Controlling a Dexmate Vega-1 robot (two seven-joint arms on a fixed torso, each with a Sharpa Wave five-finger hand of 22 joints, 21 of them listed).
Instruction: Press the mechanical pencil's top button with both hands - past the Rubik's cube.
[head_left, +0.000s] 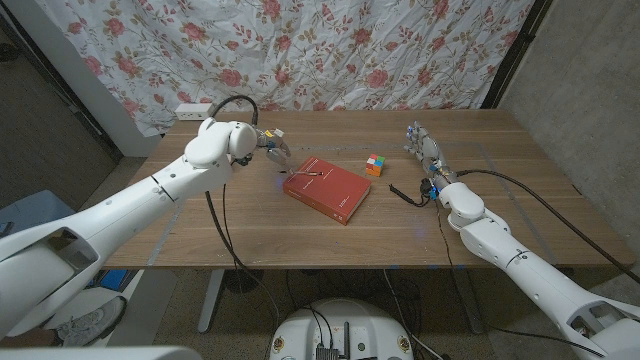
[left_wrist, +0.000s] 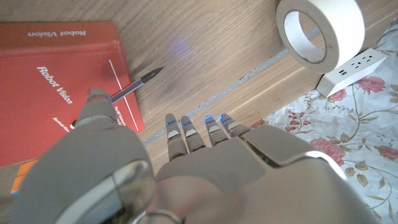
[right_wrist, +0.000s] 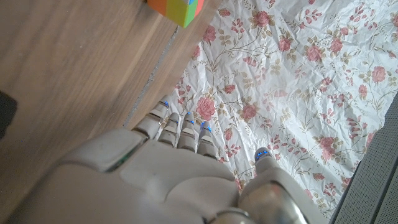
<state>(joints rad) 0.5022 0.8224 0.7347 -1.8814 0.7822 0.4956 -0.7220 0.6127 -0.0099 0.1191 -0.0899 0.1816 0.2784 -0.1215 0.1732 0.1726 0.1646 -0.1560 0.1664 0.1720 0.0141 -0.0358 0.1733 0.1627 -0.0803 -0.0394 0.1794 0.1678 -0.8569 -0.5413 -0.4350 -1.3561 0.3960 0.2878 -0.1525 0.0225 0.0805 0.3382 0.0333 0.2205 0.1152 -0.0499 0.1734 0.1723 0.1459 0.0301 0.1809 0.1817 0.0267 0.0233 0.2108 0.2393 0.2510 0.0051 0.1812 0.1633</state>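
A dark mechanical pencil (head_left: 304, 177) (left_wrist: 127, 91) lies on a red book (head_left: 330, 190) (left_wrist: 50, 81), its tip sticking out over the table past the book's edge. The Rubik's cube (head_left: 375, 165) (right_wrist: 177, 9) stands just right of the book. My left hand (head_left: 256, 141) (left_wrist: 186, 168) hovers left of the book with fingers stretched out and nothing in it; its thumb is close to the pencil. My right hand (head_left: 423, 145) (right_wrist: 180, 168) stands right of the cube, fingers straight, holding nothing.
A roll of white tape (head_left: 273, 135) (left_wrist: 320, 30) lies by my left hand. A white power strip (head_left: 195, 110) (left_wrist: 354, 68) sits at the table's far left edge. Black cable (head_left: 408, 193) loops at my right wrist. A floral curtain (head_left: 330, 50) hangs behind.
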